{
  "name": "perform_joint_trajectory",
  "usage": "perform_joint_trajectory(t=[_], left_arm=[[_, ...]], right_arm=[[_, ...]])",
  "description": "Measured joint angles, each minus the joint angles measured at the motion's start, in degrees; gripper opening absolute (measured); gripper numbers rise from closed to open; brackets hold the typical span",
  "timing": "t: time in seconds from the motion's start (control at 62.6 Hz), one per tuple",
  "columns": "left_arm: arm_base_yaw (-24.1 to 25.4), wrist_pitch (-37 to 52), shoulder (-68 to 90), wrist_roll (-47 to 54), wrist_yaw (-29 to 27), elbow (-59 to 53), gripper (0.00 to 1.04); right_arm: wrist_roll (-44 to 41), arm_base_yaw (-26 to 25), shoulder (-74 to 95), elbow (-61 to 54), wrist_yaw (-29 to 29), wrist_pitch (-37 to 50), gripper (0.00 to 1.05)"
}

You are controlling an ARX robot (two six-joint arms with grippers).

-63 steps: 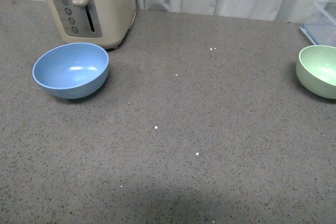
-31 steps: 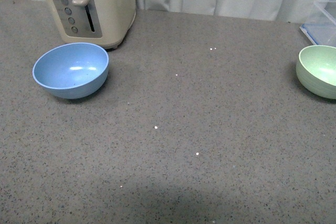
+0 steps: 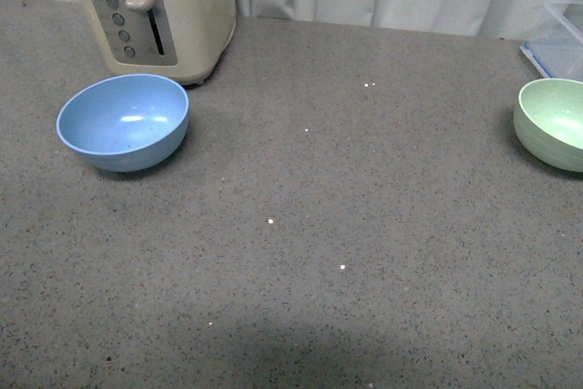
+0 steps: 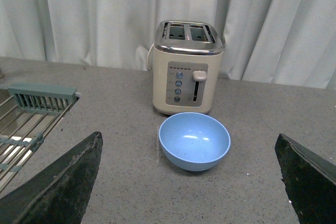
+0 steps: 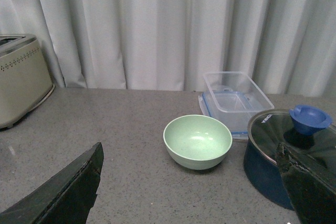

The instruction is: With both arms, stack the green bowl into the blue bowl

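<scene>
Probably a kitchen: toaster, pot, countertop.

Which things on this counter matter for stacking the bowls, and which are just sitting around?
For the job: green bowl, blue bowl.
Just lying about: toaster, clear container, dark blue pot, dish rack.

left gripper: fingers spread wide, empty | right gripper: fingers spread wide, empty

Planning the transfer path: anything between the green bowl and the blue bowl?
Nothing visible. Only open counter lies between the green bowl and the blue bowl; the toaster stands behind the blue bowl, off that line.
</scene>
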Motion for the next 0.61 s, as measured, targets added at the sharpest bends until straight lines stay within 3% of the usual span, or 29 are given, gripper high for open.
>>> perform_joint_trajectory(t=[0.048, 0.128, 0.176, 0.431, 0.607], left_arm=[[-0.04, -0.07, 0.07, -0.02, -0.39, 0.04, 0.98], [-2.34, -5.75, 5.84, -3.96, -11.87, 2.21, 0.98], [-1.40, -5.05, 12.46, -6.51, -15.50, 2.82, 0.98], [3.37, 13.57, 50.23, -18.49, -12.41, 10.82, 0.98], [3.67, 19.28, 77.90, -25.27, -9.81, 20.74, 0.98]], right_arm=[[0.00, 0.00, 0.00, 0.00, 0.00, 0.00, 0.96], [0.00, 0.00, 0.00, 0.00, 0.00, 0.00, 0.96], [0.00, 0.00, 0.00, 0.00, 0.07, 0.00, 0.96], [-0.02, 0.00, 0.00, 0.00, -0.02, 0.00, 0.96], [0.00, 0.00, 0.00, 0.00, -0.02, 0.00, 0.96]])
